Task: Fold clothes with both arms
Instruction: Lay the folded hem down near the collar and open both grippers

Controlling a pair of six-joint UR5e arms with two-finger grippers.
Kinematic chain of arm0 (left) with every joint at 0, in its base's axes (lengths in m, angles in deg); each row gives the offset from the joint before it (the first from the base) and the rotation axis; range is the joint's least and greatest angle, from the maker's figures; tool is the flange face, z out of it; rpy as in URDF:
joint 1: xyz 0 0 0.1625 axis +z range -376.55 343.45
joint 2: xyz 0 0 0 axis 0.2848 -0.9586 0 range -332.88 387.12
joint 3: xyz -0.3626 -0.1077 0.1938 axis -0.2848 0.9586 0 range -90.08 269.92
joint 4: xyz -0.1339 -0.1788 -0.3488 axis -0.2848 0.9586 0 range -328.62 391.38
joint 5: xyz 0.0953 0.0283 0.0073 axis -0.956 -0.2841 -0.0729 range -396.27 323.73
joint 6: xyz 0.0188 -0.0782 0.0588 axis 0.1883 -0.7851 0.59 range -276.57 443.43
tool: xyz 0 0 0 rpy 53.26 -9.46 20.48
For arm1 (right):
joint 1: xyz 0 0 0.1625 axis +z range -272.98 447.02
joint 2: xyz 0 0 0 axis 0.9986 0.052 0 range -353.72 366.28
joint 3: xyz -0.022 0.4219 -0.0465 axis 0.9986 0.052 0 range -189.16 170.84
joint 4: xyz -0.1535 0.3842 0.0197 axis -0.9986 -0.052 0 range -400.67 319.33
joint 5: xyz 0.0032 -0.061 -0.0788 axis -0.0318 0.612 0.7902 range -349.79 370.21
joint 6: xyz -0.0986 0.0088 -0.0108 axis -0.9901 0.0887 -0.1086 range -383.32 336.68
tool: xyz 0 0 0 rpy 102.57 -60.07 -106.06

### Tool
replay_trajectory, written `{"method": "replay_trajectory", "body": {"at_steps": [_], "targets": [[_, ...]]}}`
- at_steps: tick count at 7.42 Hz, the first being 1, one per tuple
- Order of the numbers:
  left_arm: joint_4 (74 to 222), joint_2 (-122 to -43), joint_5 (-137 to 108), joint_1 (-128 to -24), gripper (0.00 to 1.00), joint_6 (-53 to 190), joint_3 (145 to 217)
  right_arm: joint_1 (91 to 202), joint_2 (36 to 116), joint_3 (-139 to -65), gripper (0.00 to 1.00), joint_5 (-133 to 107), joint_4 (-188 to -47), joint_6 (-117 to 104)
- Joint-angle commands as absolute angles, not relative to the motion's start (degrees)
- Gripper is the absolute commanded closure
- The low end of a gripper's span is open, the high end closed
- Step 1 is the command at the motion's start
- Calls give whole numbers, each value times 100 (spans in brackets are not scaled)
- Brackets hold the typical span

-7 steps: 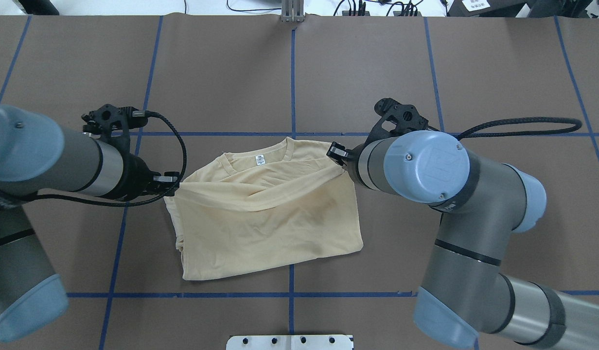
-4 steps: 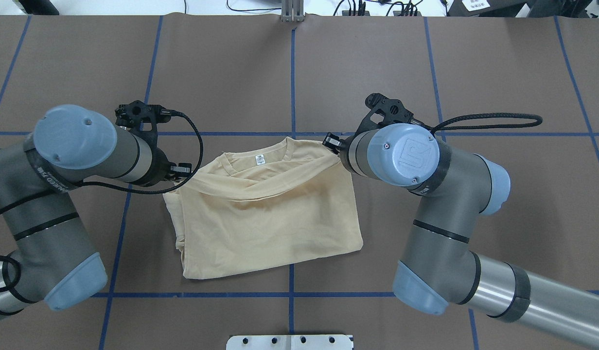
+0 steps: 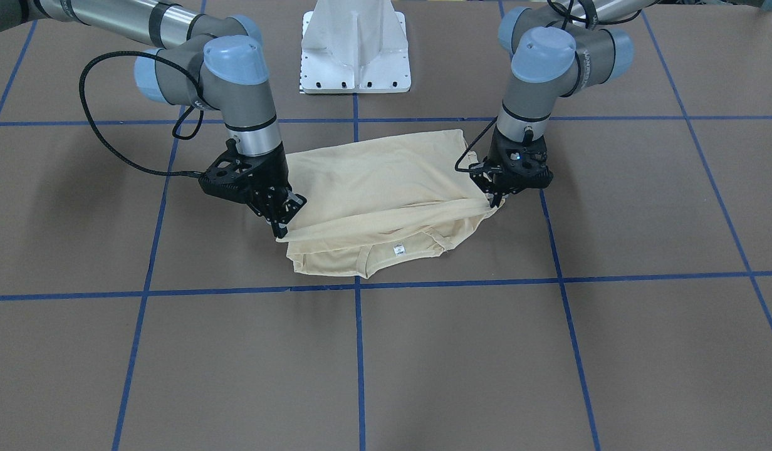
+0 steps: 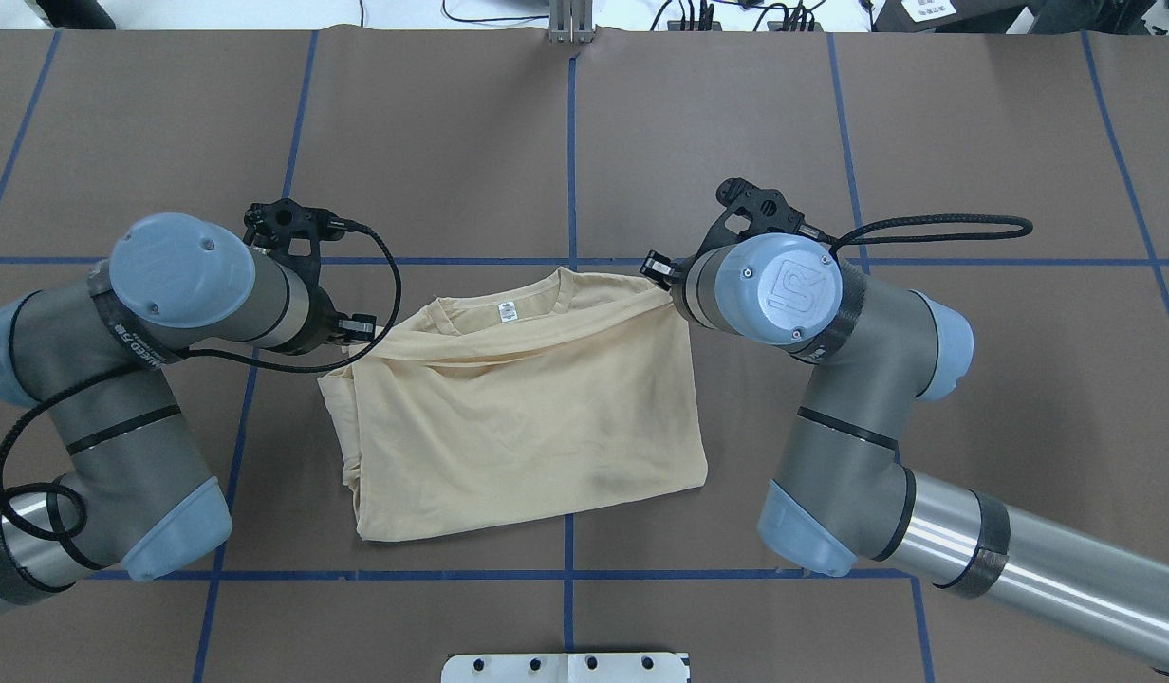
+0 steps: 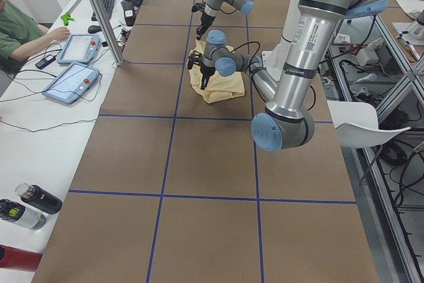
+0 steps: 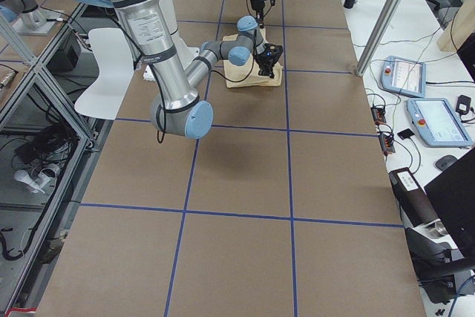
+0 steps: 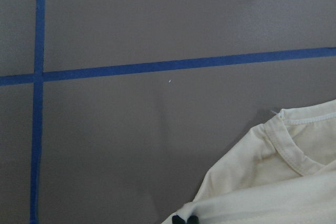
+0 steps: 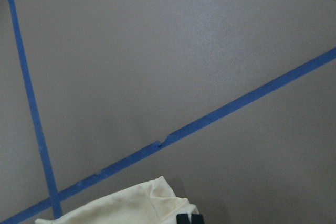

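The pale cream-yellow T-shirt lies folded in the middle of the brown table, collar and white neck label on the far side from the robot. My left gripper is shut on the left end of a raised folded edge, and my right gripper is shut on its right end. That edge stretches between them just short of the collar. In the front-facing view the left gripper is on the right and the right gripper on the left. Both wrist views show shut fingertips on cream cloth. The print is hidden.
Blue tape lines grid the table. The white pedestal base stands behind the shirt on the robot's side. Along the far table edge are a metal pole, two tablets, bottles and a seated person.
Both grippers have carried the raised fold edge away from the robot toward the collar. The elbows of both arms have swung inward. The lower layers of the shirt stayed put.
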State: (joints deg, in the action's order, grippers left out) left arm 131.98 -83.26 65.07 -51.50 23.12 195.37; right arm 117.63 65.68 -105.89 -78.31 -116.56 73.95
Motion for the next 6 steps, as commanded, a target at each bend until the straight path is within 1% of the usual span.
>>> {"method": "replay_trajectory", "body": {"at_steps": [1, 2, 5, 6], "targets": [[13281, -8327, 6498, -5249, 67, 2629, 19530, 11848, 6570, -10505, 26, -7874, -11651, 7372], [13298, -8327, 6507, -5258, 1, 2691, 19582, 11918, 6483, -10505, 0, -7891, -11652, 7102], [13334, -8152, 7145, -5215, 0, 2894, 20012, 12217, 6447, -10505, 0, -8542, -11678, 6907], [13542, -7899, 7174, -5084, 0, 2877, 20222, 12244, 6473, -10505, 0, -8551, -11678, 6888]]}}
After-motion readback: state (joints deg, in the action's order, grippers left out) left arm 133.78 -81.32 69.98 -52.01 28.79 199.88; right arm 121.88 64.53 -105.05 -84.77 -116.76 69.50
